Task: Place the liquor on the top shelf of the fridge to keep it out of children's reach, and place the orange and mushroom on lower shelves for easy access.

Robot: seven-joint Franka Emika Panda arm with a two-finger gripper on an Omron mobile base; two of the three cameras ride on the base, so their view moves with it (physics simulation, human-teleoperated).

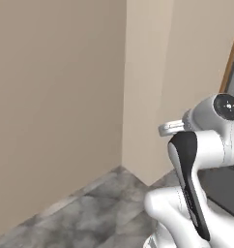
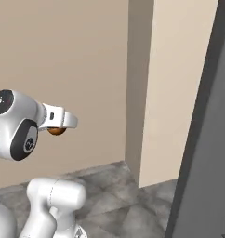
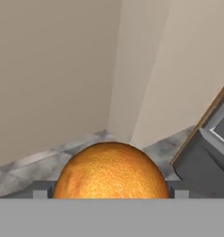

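The orange (image 3: 110,170) fills the bottom middle of the hand view, wedged between my two dark fingertips (image 3: 40,192). My gripper (image 3: 109,194) is shut on it and holds it in the air. From the right base view the orange (image 2: 56,131) peeks out beneath the white hand, where the gripper (image 2: 57,128) hangs well above the floor. The fridge (image 3: 204,159) lies to the right, showing a grey body and a wood-brown side edge (image 1: 230,60). Its dark grey panel (image 2: 205,153) stands along the right side. The liquor, the mushroom, the top shelf and the lower shelves are out of view.
Beige walls (image 1: 56,97) meet in a corner ahead, with a jutting wall column (image 2: 172,83) beside the fridge. Grey marbled floor (image 1: 90,208) spreads below. My white arm (image 1: 196,160) rises in the foreground.
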